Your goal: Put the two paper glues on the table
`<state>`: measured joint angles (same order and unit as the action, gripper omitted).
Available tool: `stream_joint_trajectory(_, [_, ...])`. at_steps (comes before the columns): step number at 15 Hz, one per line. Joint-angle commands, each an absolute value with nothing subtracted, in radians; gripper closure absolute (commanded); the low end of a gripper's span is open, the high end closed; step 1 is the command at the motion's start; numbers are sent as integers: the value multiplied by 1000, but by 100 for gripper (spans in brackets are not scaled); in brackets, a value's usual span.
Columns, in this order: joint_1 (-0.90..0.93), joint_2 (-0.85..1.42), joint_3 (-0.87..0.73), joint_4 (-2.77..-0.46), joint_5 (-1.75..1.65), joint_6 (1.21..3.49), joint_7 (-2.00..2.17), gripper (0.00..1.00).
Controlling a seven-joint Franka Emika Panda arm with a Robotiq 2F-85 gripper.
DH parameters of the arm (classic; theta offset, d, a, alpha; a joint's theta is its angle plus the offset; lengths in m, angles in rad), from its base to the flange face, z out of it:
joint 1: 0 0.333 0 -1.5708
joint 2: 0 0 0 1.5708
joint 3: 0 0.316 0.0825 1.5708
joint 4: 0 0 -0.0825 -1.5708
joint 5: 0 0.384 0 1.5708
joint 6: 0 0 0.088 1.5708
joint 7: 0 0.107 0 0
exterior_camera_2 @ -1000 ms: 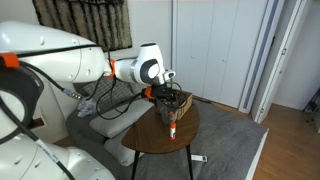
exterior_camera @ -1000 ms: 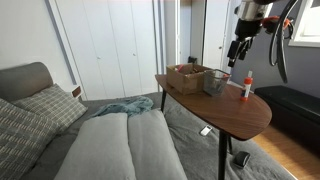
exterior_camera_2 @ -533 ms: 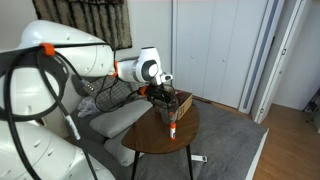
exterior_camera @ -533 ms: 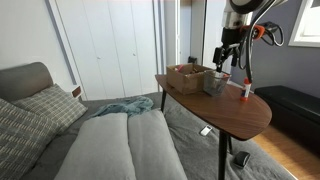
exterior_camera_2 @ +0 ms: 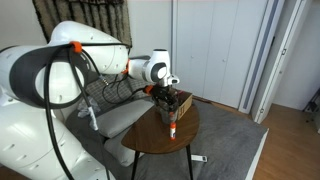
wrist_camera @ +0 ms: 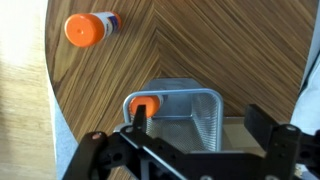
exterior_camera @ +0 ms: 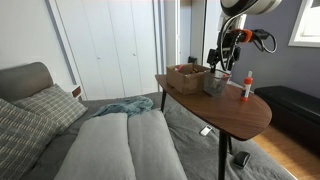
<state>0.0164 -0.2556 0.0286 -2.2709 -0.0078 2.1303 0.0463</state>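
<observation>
One paper glue (exterior_camera: 246,87) stands upright on the oval brown table (exterior_camera: 236,118); it also shows in the other exterior view (exterior_camera_2: 172,127) and in the wrist view (wrist_camera: 88,29). The second paper glue (wrist_camera: 145,106) sits inside the grey mesh cup (wrist_camera: 196,128), only its orange cap showing at the cup's corner. My gripper (wrist_camera: 200,118) is open and hangs just above the cup, one finger by that cap. In both exterior views the gripper (exterior_camera: 222,62) (exterior_camera_2: 163,97) is over the mesh cup (exterior_camera: 216,82).
A brown open box (exterior_camera: 187,77) stands on the table right behind the mesh cup. A grey sofa with cushions (exterior_camera: 110,140) lies beside the table. A dark bench (exterior_camera: 295,105) stands beyond the table's far side.
My gripper has moved a little, across to the mesh cup, and come lower over it. The glues have not moved.
</observation>
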Motion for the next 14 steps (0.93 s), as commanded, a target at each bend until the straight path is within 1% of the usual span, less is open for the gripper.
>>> stream_joint_trajectory(1, [17, -208, 15, -2222, 48, 2099, 55, 0])
stream_joint_trajectory(14, [14, -182, -11, -2229, 141, 2139, 35, 0])
